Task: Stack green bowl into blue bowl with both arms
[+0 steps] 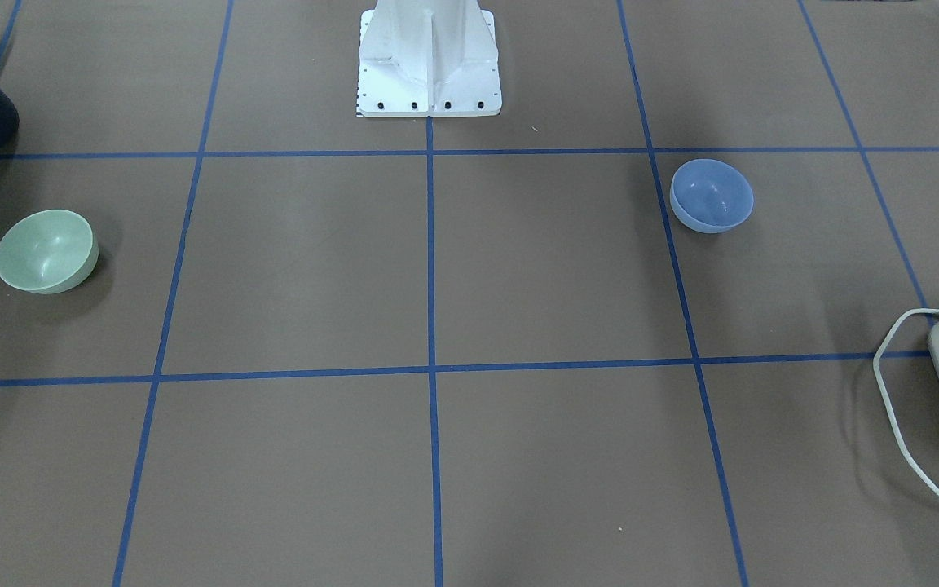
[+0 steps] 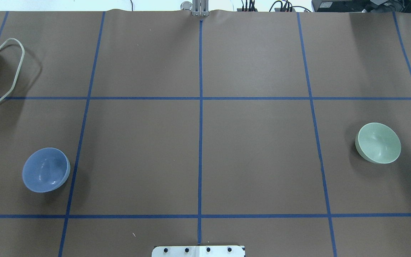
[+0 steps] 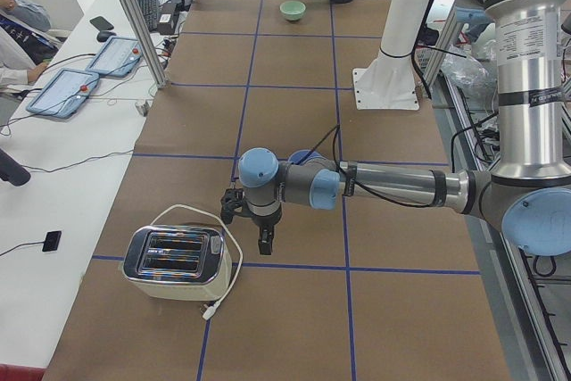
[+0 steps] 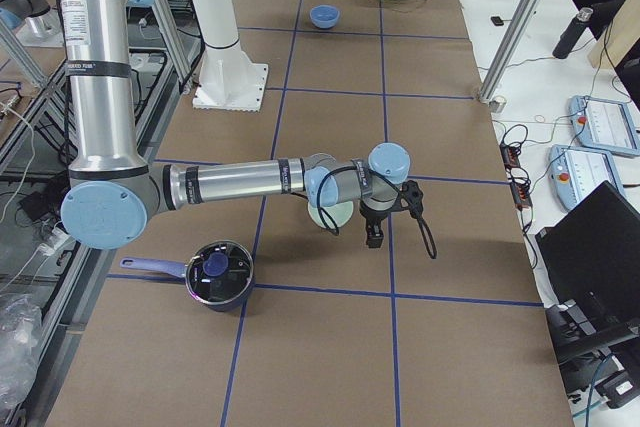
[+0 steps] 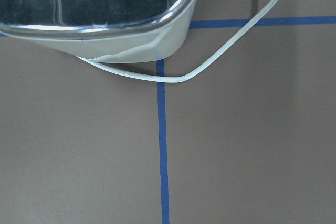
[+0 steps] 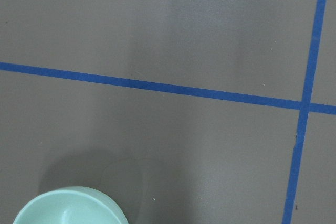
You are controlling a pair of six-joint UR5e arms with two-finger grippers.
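The green bowl point(image 2: 378, 142) sits upright on the robot's right side of the brown table, also seen as the green bowl point(image 1: 46, 251). The blue bowl point(image 2: 46, 170) sits upright far off on the robot's left side. In the exterior right view my right gripper point(image 4: 373, 237) hangs fingers-down just past the green bowl point(image 4: 330, 215), which the forearm partly covers. The right wrist view catches only the green bowl's rim point(image 6: 71, 207). My left gripper point(image 3: 265, 245) hangs between the half-hidden blue bowl point(image 3: 303, 156) and a toaster. Both grippers are empty, but I cannot tell whether either is open or closed.
A silver toaster point(image 3: 174, 260) with a white cord point(image 5: 226, 56) stands close to the left gripper. A dark pot point(image 4: 218, 277) with a lid stands near the right arm's elbow. The white pedestal point(image 1: 429, 61) is at the middle of the table's back edge. A side bench with tablets point(image 3: 111, 55) runs alongside.
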